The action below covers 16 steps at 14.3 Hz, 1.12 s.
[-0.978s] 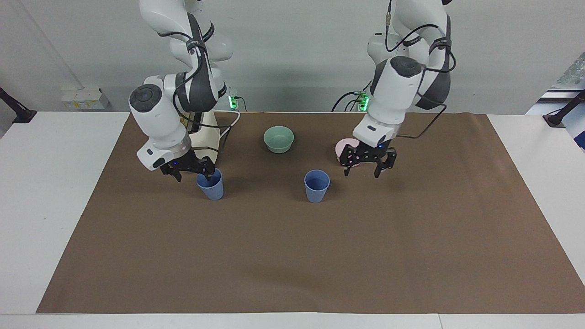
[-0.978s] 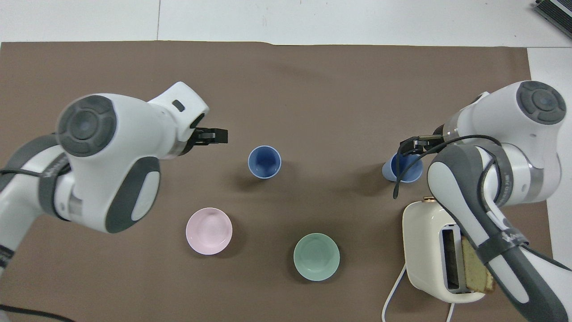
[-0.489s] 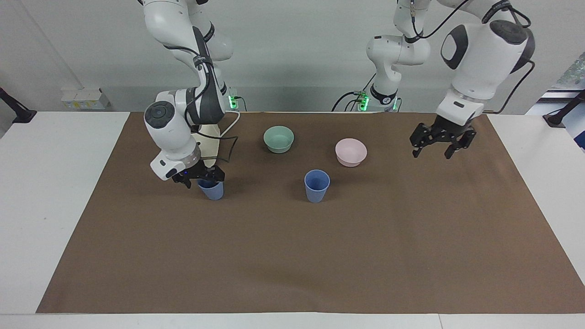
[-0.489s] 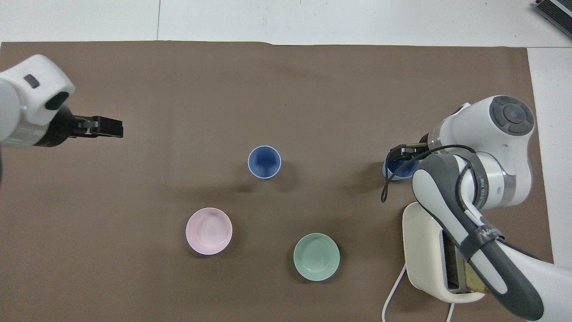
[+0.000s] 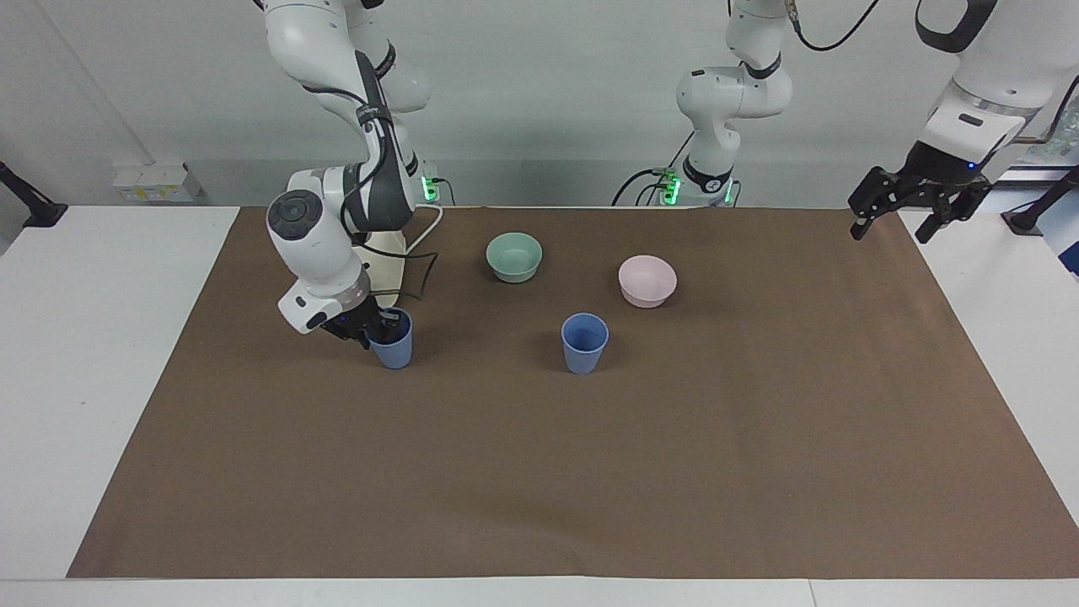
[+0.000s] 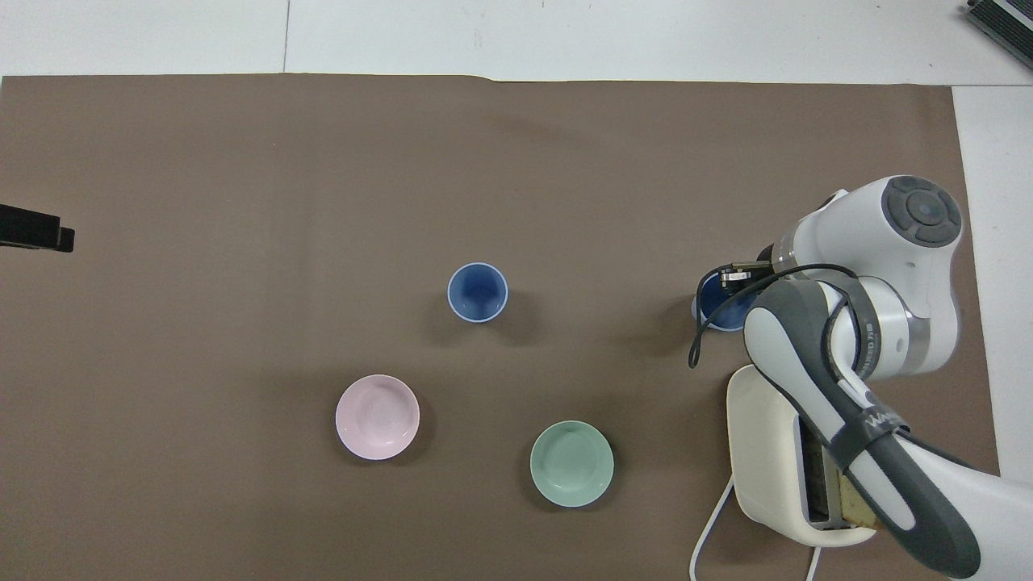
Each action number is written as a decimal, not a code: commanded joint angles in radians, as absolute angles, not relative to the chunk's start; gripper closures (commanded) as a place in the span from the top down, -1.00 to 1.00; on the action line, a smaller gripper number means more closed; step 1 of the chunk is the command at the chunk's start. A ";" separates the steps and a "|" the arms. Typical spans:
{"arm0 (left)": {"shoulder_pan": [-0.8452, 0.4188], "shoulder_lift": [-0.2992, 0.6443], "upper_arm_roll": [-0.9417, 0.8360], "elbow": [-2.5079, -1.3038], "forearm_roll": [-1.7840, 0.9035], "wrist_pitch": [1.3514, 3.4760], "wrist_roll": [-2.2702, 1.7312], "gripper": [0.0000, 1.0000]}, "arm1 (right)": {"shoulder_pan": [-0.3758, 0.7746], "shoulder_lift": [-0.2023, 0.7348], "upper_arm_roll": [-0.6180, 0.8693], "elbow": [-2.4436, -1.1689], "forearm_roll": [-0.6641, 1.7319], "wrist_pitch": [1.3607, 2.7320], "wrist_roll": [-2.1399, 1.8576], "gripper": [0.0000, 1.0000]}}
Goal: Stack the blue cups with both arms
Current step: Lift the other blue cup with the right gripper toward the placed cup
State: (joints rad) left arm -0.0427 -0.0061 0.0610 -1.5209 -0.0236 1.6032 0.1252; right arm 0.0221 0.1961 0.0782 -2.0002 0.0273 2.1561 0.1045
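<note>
Two blue cups [image 5: 584, 343] [image 5: 392, 341] stand on the mat. Two bowls are there, one mint-green bowl [image 5: 514, 256] and one pink bowl [image 5: 646, 281]. There is one toaster [image 6: 767, 452].

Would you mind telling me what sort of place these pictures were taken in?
Most likely a robotics lab bench set up with kitchen props: two white arms, the right gripper at a blue cup, over a brown mat holding bowls and a toaster.
</note>
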 commanded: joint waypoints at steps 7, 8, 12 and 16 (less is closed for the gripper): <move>-0.026 -0.020 0.049 -1.532 0.003 1.537 0.143 1.00 | 0.150 0.231 0.087 -1.610 0.037 1.835 0.522 -1.00; -0.026 -0.026 0.049 -1.542 -0.001 1.539 0.141 1.00 | 0.190 0.253 0.087 -1.576 0.032 1.835 0.607 -1.00; -0.026 -0.028 0.049 -1.546 -0.002 1.534 0.147 1.00 | 0.336 0.298 0.087 -1.467 0.022 1.848 0.750 -1.00; -0.028 -0.025 0.049 -1.536 -0.002 1.539 0.144 1.00 | 0.474 0.382 0.080 -1.356 0.009 1.842 0.833 -1.00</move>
State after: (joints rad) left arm -0.0409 -0.0047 0.0600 -1.5191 -0.0125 1.5421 0.1318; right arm 0.4346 0.3094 0.0864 -1.4543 0.0237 1.8569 0.7863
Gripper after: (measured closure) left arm 0.000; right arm 0.960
